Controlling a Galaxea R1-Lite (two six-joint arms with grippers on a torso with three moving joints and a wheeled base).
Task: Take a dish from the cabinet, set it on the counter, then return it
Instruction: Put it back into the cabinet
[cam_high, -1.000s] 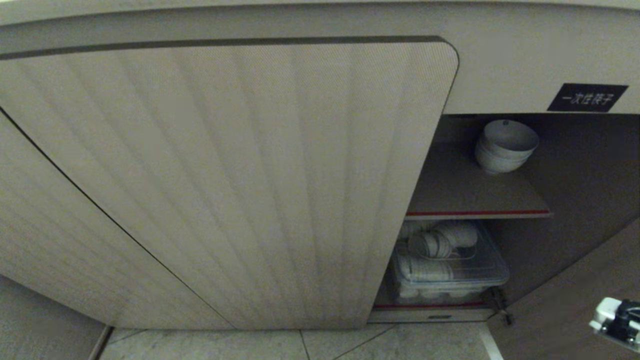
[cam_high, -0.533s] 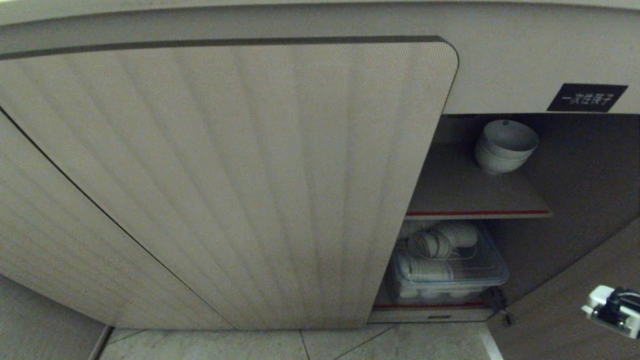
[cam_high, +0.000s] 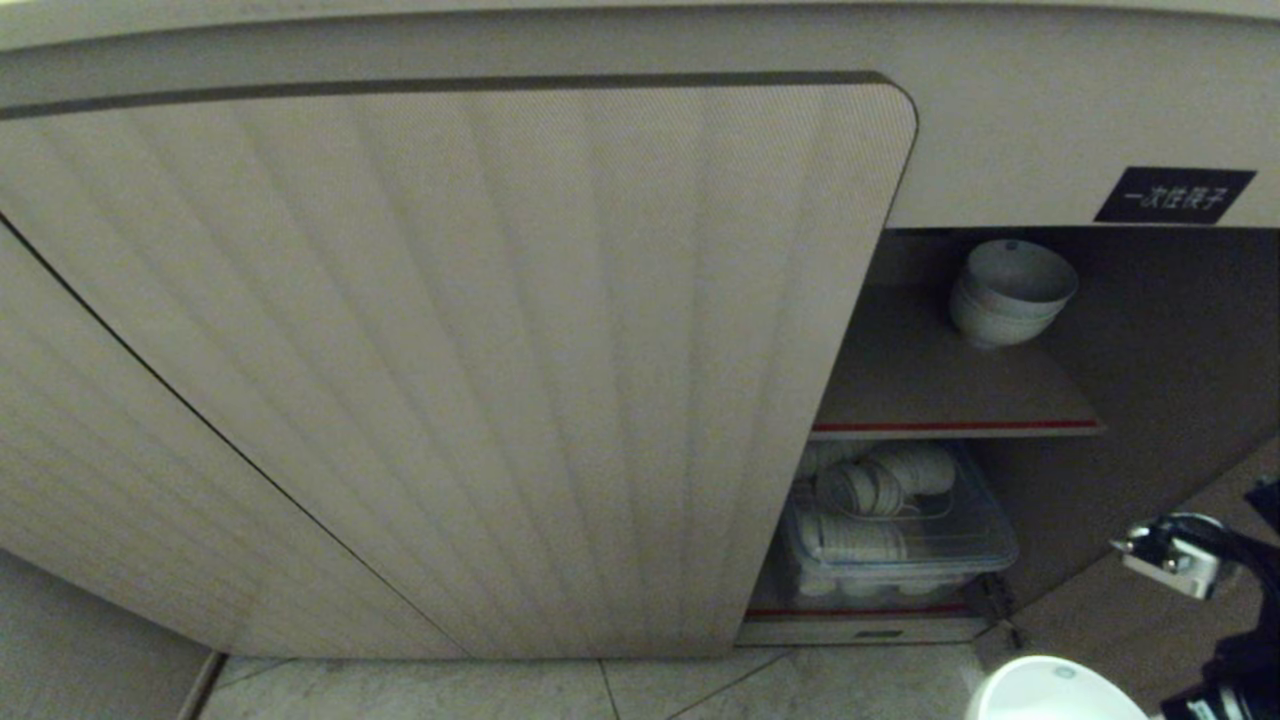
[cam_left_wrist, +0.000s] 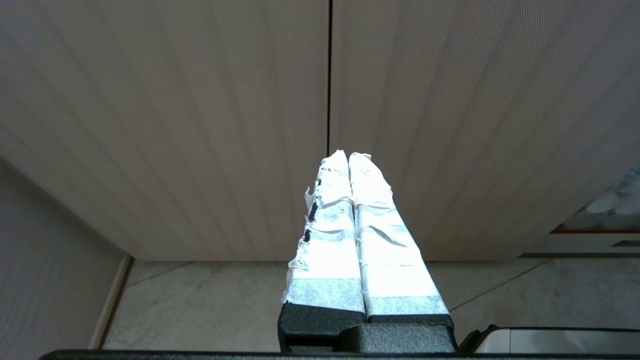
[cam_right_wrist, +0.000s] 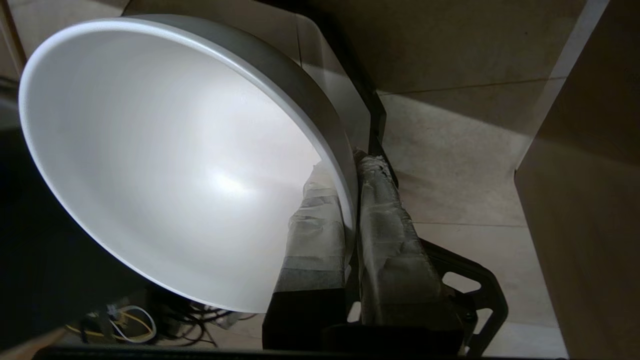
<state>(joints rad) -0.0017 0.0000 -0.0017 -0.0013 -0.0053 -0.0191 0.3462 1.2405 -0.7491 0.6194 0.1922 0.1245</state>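
**Bowl in the right grip**

Your right gripper (cam_right_wrist: 350, 175) pinched the white bowl (cam_right_wrist: 165, 160) by its rim, at five o'clock from the cabinet (cam_high: 450, 350) opening. Your left gripper (cam_left_wrist: 348, 157) sat closed, empty, facing the doors.

A white bowl (cam_high: 1050, 692) shows at the lower right corner, below the right arm (cam_high: 1190, 560). A bowl stack (cam_high: 1008, 292) sits on the open cabinet's (cam_high: 450, 350) shelf (cam_high: 930, 390).
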